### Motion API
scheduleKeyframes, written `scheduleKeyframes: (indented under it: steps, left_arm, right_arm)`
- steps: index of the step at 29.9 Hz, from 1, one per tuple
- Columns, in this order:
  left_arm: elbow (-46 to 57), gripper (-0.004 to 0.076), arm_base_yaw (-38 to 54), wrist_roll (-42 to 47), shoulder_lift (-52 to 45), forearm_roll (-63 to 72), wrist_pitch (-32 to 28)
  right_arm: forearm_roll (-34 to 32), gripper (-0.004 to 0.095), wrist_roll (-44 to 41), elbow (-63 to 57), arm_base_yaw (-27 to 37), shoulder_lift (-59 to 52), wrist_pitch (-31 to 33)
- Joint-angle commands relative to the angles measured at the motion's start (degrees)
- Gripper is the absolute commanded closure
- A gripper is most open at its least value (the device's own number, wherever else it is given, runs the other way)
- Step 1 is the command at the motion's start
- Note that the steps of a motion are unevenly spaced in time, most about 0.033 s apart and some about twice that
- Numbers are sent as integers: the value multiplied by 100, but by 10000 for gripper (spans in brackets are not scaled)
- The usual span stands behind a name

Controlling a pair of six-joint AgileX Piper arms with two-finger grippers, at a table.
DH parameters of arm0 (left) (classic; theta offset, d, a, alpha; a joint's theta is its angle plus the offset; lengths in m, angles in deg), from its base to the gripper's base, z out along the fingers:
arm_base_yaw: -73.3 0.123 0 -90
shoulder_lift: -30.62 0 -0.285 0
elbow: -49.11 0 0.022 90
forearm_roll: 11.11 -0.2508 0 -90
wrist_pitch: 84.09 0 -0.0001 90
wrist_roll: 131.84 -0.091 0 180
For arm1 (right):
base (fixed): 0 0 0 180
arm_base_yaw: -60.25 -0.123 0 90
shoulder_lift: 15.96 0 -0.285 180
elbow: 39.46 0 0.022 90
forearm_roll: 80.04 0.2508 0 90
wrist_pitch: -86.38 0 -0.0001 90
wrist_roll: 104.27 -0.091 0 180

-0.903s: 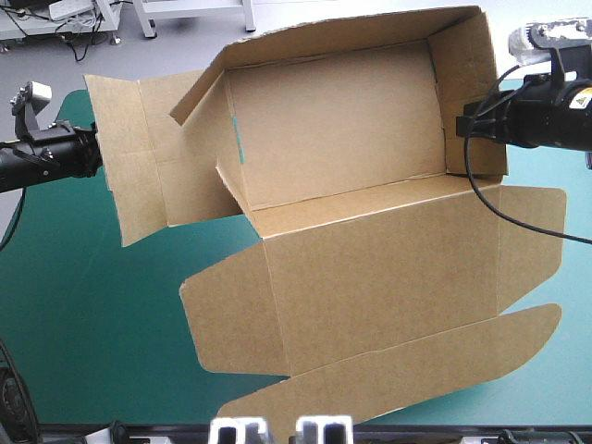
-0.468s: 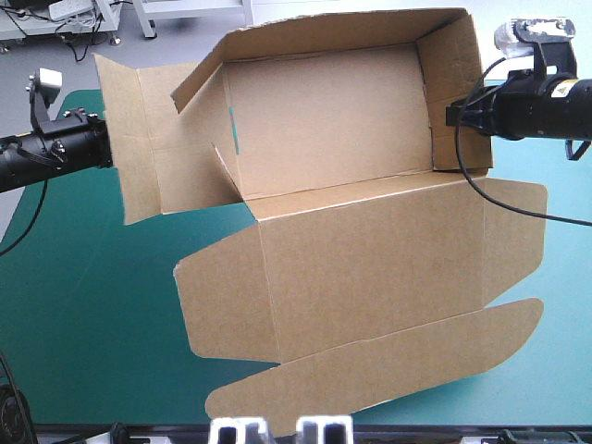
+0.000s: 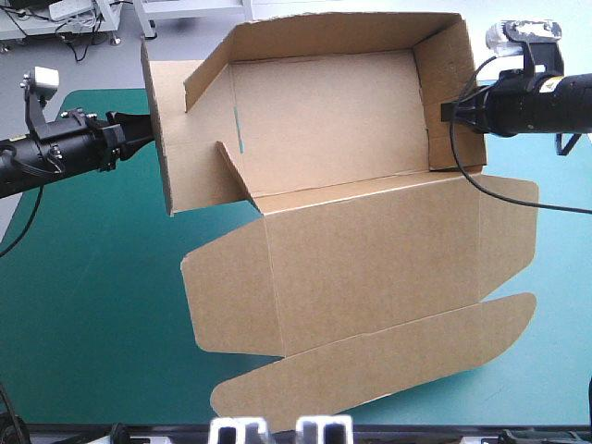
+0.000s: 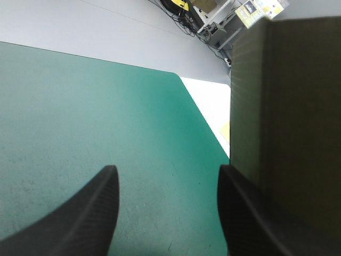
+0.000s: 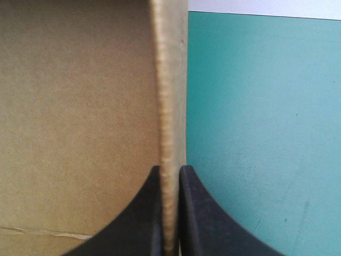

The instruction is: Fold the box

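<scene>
The right gripper (image 3: 448,113) is clenched on the brown box (image 3: 324,120). In the right wrist view its two black fingers (image 5: 146,213) stand all but closed, with the upper edge of the box's right wall (image 5: 170,80) pinched between them as a thin strip of board. The wall's inner face lies on one side of the fingers, and the teal-green cover (image 5: 256,133) on the other.

The left gripper (image 4: 168,176) is released and grasps nothing. Its fingers stand wide apart, and between them only the cover shows. The left flap (image 4: 287,117) of the box rises as a dark upright sheet just beside the finger nearer the box. Whether the two touch cannot be told. From above, this gripper (image 3: 141,139) points right, at the outer face of that flap (image 3: 171,157), close against it.

The box sits toward the far middle of the table, between the two grippers. Its tray part is open upward, with the far wall (image 3: 342,37) and the right wall (image 3: 449,92) raised and the left flap standing at an angle. A smaller inner flap (image 3: 236,171) leans in at the tray's near left corner. Within the tray only its own bare brown floor shows. From the tray's near edge the lid (image 3: 370,259) spreads flat toward the near edge of the table. It has rounded side flaps, and a long tuck flap (image 3: 370,370) lies nearest the robot.
</scene>
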Motion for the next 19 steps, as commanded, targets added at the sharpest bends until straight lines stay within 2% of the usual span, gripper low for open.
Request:
scheduleKeyframes:
  steps: [1,10,19]
  left_arm:
    - [-174,330,-182,-2,-210,548,344]
    - [-174,507,-861,-111,-210,726,334]
    - [-174,518,-861,-111,-291,737,345]
  right_arm:
    - [298,920,10,147,54,-153,-416]
    - [285,920,90,147,-128,-113,-505]
    - [6,921,76,138,-150,-113,-534]
